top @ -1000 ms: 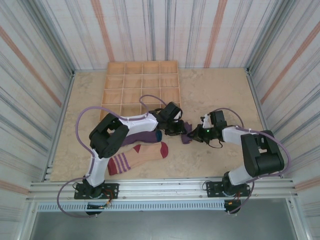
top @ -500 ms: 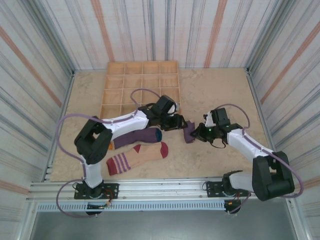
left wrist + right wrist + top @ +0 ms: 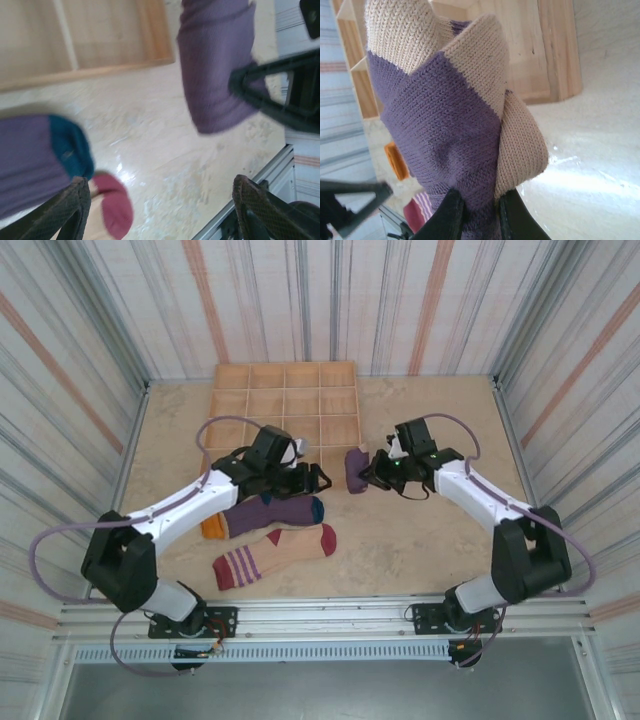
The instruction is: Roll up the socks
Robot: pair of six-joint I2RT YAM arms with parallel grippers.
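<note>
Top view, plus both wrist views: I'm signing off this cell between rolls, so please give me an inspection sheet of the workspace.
Surface: table pale, bare around the socks.
Job's things: rolled sock held near a corner of the tray; purple sock and tan sock lie flat, unrolled.
Clutter: nothing seen besides the wooden tray.
Grippers: left gripper open, empty; right gripper shut on the rolled sock.
Cables: lilac cables loop loosely off both arms.
Surroundings: striped walls; metal rail along the near edge.
</note>
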